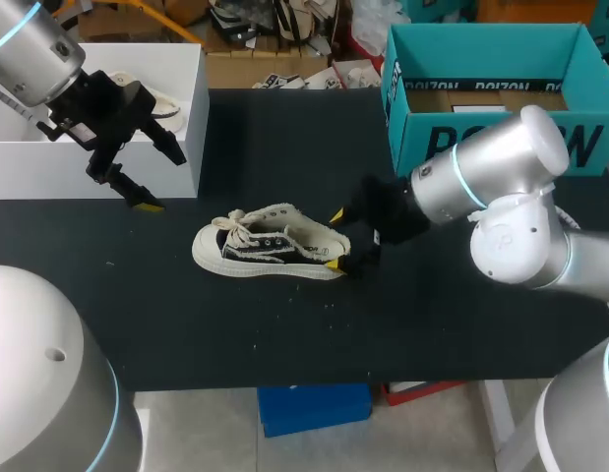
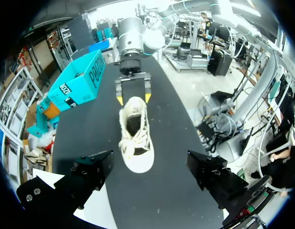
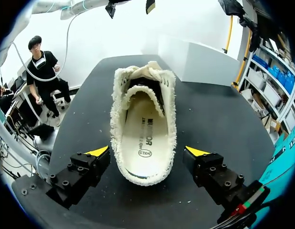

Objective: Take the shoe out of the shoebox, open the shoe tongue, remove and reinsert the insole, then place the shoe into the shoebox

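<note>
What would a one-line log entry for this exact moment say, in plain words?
shoe: on table, outside shoebox | insole: in shoe | right gripper: open, straddling heel | left gripper: open, raised, empty

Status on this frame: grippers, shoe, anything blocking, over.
Shoe out on table, insole in. Right gripper open astride its heel. Left gripper open, aloft past the toe. Nothing in the way.
</note>
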Controlling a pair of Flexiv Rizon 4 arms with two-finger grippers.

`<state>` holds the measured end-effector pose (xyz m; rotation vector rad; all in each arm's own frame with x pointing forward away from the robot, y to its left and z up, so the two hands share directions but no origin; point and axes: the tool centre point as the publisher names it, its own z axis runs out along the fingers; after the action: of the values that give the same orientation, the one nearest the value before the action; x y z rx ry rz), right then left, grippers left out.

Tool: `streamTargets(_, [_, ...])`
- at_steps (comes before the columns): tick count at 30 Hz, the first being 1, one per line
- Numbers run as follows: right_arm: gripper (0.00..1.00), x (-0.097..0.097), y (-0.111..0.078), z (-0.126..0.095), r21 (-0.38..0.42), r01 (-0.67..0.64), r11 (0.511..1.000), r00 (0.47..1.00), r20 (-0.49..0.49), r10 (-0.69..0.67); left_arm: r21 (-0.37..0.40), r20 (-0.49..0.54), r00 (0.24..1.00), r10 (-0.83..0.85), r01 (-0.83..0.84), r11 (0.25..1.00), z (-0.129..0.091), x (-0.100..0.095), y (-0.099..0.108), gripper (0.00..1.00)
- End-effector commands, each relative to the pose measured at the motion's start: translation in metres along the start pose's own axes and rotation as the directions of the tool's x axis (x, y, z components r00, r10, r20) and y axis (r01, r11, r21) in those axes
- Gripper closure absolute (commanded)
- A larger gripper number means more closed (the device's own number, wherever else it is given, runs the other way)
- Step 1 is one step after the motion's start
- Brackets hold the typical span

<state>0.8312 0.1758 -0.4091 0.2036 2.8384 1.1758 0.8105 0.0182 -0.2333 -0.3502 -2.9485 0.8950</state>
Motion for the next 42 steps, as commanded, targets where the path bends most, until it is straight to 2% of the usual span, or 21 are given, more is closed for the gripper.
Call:
streamTargets(1, [0.0,0.002,-0.004,0.01,-0.025,-0.002,1.0,1.0,0.01,0.003,-0.001,0.003,1.0,0.002,-0.002,1.0,0.001,0.0,0.001,0.0])
streamTargets(9, [0.0,0.001,-0.006,0.025,-0.063,-0.01,0.998,1.0,0.012,0.01,-0.001,0.003,1.0,0.002,-0.002,1.0,0.001,0.0,0.001,0.0])
streamTargets(21, [0.0,0.0,-0.013,0.033,-0.12,-0.019,0.993,0.999,0.03,0.023,-0.001,0.003,1.0,0.002,-0.002,1.0,0.001,0.0,0.001,0.0])
streamTargets(25, [0.0,-0.001,-0.013,0.033,-0.2,0.048,0.979,0.998,0.058,-0.037,-0.001,0.003,1.0,0.002,-0.002,1.0,0.001,0.0,0.001,0.0])
streamTargets(26, [0.67,-0.001,-0.013,0.033,-0.2,0.048,0.979,0.998,0.058,-0.037,-0.001,0.003,1.0,0.002,-0.002,1.0,0.001,0.0,0.001,0.0])
streamTargets(27, [1.0,-0.001,-0.013,0.033,-0.2,0.048,0.979,0.998,0.058,-0.037,-0.001,0.003,1.0,0.002,-0.002,1.0,0.001,0.0,0.001,0.0])
streamTargets(37, [1.0,-0.001,-0.013,0.033,-0.2,0.048,0.979,0.998,0.058,-0.037,-0.001,0.003,1.0,0.002,-0.002,1.0,0.001,0.0,0.001,0.0])
streamTargets(42, [1.0,-0.001,-0.013,0.033,-0.2,0.048,0.979,0.998,0.058,-0.037,-0.125,0.006,0.994,-0.105,0.105,0.987,0.009,0.007,-0.01,0.0])
